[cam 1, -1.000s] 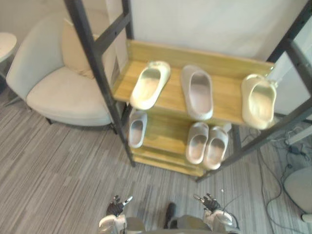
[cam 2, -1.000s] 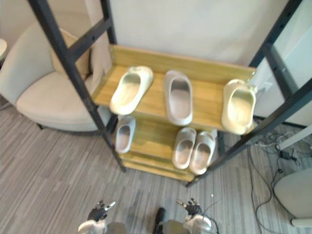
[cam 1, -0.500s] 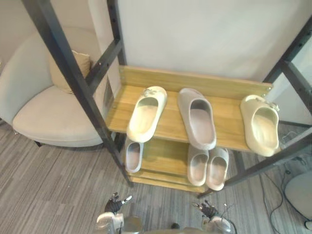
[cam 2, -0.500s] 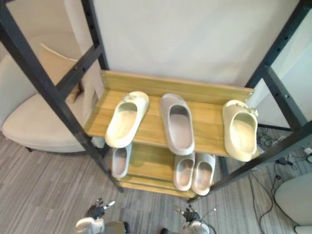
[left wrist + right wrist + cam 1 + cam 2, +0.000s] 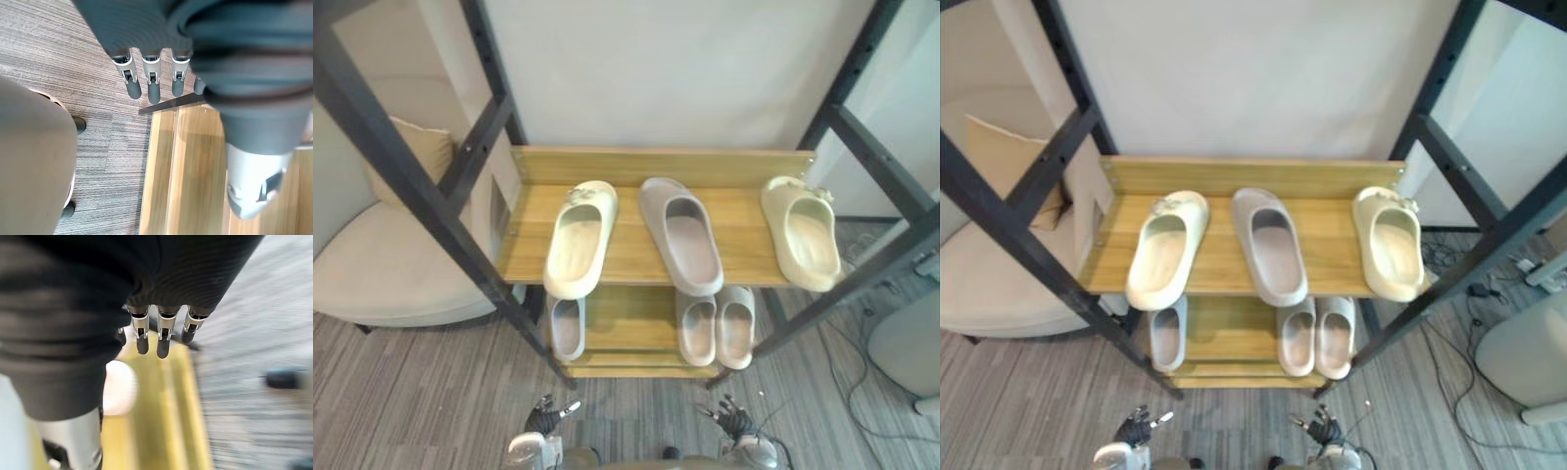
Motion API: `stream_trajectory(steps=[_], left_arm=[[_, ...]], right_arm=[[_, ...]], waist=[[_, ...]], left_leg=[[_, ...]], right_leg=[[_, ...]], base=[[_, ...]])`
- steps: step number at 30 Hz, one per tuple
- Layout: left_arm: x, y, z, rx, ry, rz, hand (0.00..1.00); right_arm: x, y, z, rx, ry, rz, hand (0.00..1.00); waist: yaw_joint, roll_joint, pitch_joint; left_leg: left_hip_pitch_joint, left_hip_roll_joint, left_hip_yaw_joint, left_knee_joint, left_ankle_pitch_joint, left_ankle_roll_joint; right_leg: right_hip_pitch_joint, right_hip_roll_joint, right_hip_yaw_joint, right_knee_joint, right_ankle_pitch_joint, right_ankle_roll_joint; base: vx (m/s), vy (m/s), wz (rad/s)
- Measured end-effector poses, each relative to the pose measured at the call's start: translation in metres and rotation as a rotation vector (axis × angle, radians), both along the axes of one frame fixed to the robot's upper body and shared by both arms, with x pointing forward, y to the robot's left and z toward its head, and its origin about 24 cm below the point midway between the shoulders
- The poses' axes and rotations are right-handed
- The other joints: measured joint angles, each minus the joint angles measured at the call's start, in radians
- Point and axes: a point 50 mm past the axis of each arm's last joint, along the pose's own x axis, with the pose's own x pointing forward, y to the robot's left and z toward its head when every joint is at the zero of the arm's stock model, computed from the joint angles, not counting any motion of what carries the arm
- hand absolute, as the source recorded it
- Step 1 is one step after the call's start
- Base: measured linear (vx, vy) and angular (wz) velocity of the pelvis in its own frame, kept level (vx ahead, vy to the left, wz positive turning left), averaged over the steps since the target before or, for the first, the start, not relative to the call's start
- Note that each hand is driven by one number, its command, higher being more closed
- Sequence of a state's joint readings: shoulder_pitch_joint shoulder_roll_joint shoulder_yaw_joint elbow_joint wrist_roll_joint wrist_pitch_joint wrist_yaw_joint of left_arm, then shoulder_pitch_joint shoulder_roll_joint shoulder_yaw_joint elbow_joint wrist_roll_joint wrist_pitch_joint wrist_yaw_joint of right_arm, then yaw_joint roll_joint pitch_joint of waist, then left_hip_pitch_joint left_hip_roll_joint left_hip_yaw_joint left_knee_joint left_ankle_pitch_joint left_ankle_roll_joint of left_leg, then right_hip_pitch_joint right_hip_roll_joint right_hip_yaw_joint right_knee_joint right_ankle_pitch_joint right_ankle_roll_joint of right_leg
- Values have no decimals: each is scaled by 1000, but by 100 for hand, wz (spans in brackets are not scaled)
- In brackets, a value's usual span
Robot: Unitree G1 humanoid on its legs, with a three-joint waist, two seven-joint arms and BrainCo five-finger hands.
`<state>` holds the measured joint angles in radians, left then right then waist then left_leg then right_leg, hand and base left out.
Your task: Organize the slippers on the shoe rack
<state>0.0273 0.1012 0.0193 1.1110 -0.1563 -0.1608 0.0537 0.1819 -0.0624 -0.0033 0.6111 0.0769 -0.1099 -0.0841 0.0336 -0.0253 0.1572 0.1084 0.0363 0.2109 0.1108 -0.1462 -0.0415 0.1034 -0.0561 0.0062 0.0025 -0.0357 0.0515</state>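
**Approach phase: both hands empty, no slipper grasped.**

On the wooden shoe rack with a black metal frame (image 5: 744, 211), the upper shelf carries a cream foam slipper (image 5: 579, 238), a grey foam slipper (image 5: 681, 235) and a second cream slipper (image 5: 801, 231). Three smaller grey slippers (image 5: 717, 328) lie below. The left hand (image 5: 546, 419) and right hand (image 5: 734, 421) hang low, fingers straight and apart. Recommended: lift the centre grey slipper clear first, then pair the cream ones.

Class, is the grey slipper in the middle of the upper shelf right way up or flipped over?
Right way up: the grey slipper shows its open footbed facing up.
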Motion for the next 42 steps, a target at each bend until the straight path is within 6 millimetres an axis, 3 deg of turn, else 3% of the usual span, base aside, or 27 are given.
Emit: stream_trajectory(steps=[5, 7, 12, 17, 30, 36, 42], left_arm=[[-4, 3, 1, 26, -7, 13, 0], [-8, 3, 0, 30, 0, 13, 0], [-10, 3, 0, 32, 1, 4, 0], [-11, 2, 0, 29, 5, -8, 0], [-13, -1, -2, 21, 7, -46, 0], [-13, -2, -2, 21, 6, -52, 0], [-11, -1, -1, 12, -4, -60, 0]], right_arm=[[15, -4, 52, -98, -254, 27, 0], [21, -8, 72, -143, -350, 25, 0], [28, -17, 107, -214, -504, 2, 0], [35, -14, 139, -224, -658, 1, 0], [54, -7, 208, -307, -999, 43, 0], [65, -4, 223, -311, -1073, 57, 0], [88, -5, 264, -334, -1246, 132, 0]], waist=[[-6, -17, -10], [-24, -22, -15], [-33, -17, -17], [-33, -6, -24], [-30, -1, -30], [-28, -2, -30], [-17, -12, -29]], left_leg=[[12, -2, 27, -3, 0, 1], [16, -6, 29, -5, -1, 1], [17, -14, 34, -13, -1, 2], [19, -22, 33, -19, 7, 15], [53, -36, -8, -20, 10, 21], [51, -48, -24, -21, 11, 23], [49, -59, -33, -28, 20, 38]], right_leg=[[-5, -1, 30, -8, 14, 4], [-5, -5, 34, -7, 15, 7], [-9, -16, 39, -8, 24, 17], [-7, -23, 37, -8, 28, 22], [39, -36, 6, -9, 26, 25], [40, -46, -4, -8, 24, 30], [40, -55, -7, -8, 28, 36]], base=[[-55, 22, -20], [-61, 21, -10], [-24, 14, -3], [0, 0, 0], [-22, 3, 7], [-39, 16, 5], [-8, 22, 4]])
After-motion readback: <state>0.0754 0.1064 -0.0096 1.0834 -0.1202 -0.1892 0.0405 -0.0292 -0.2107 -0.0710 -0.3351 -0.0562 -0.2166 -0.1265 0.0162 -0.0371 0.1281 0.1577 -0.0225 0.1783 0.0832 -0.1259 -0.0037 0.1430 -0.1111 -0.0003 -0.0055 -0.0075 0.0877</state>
